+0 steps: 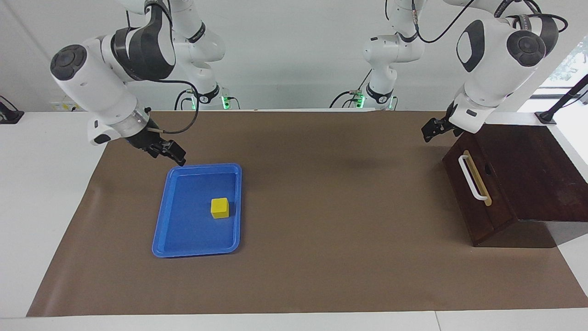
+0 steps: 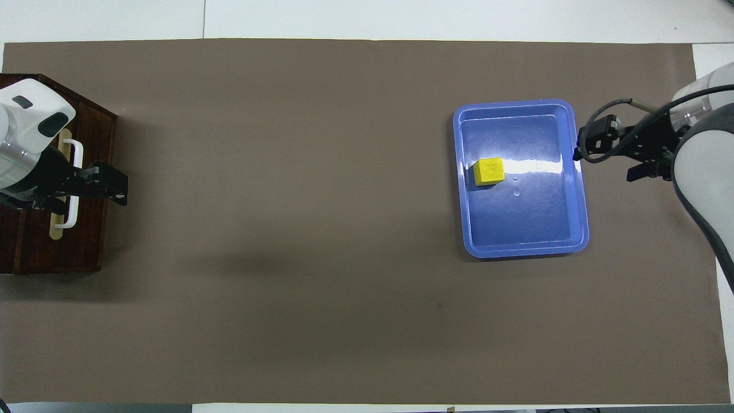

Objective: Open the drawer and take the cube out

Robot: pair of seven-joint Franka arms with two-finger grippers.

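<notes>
The yellow cube point(image 1: 220, 208) point(image 2: 488, 171) lies in the blue tray point(image 1: 183, 239) point(image 2: 527, 226) toward the right arm's end of the table. My right gripper point(image 1: 173, 155) point(image 2: 596, 156) hangs open and empty in the air over the tray's edge farthest from the drawer, apart from the cube. The dark brown drawer point(image 1: 477, 207) point(image 2: 92, 229) with its white handle point(image 1: 471, 178) point(image 2: 73, 183) stands pushed in at the left arm's end. My left gripper point(image 1: 429, 131) point(image 2: 117, 184) hovers open just in front of the drawer, off the handle, holding nothing.
Brown paper point(image 1: 344, 230) covers the table between the tray and the drawer cabinet. The cabinet's dark wooden top point(image 1: 533, 165) slopes under the left arm's wrist. White table shows past the paper's edges.
</notes>
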